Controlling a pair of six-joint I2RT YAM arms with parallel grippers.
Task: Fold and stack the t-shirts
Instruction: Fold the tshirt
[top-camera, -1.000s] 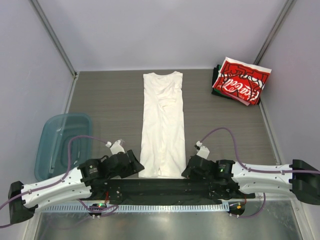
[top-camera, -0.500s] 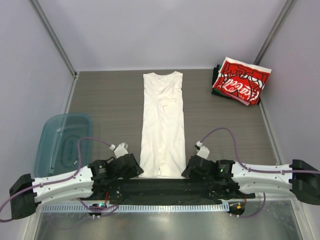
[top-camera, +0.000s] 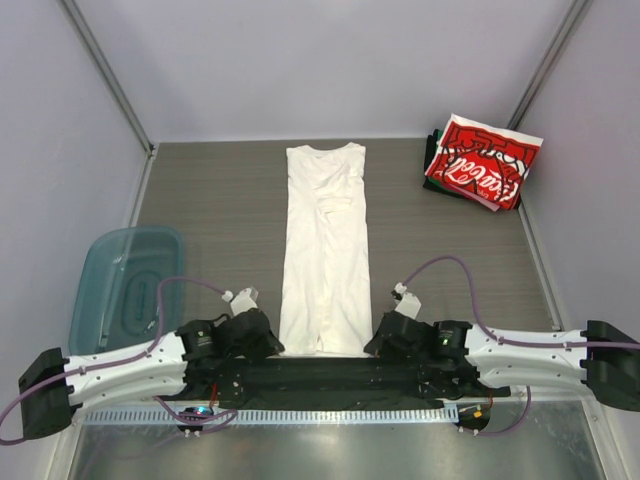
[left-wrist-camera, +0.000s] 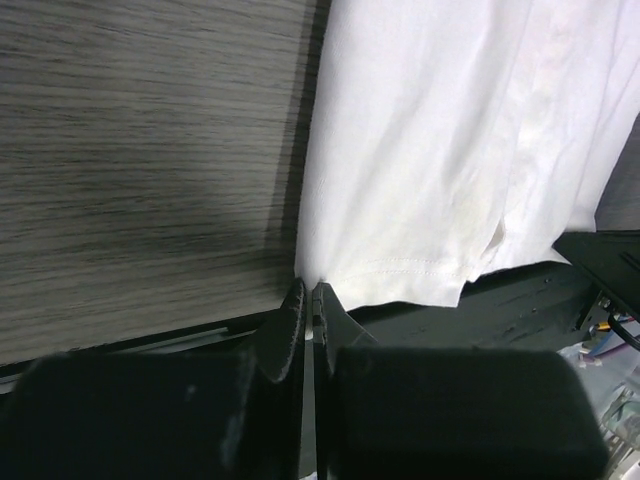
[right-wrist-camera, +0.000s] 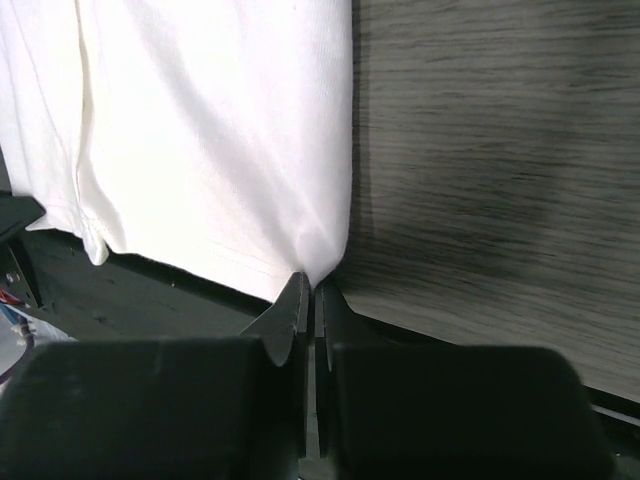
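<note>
A white t-shirt (top-camera: 325, 250) lies folded into a long narrow strip down the middle of the table, collar at the far end. My left gripper (top-camera: 276, 345) is shut on its near left hem corner (left-wrist-camera: 312, 278). My right gripper (top-camera: 371, 347) is shut on the near right hem corner (right-wrist-camera: 322, 268). Each wrist view shows the cloth pinched between the closed jaws: left gripper (left-wrist-camera: 307, 290), right gripper (right-wrist-camera: 311, 282). A stack of folded t-shirts (top-camera: 480, 162), the top one red with white script, sits at the far right corner.
A teal translucent plastic bin (top-camera: 122, 288) stands at the left edge of the table. A black rail (top-camera: 330, 380) runs along the near edge under the shirt's hem. Grey walls enclose the table (top-camera: 215, 215) on three sides.
The left gripper lowered to the shirt's hem corner and closed on it. The right gripper tightened on its corner without moving.
</note>
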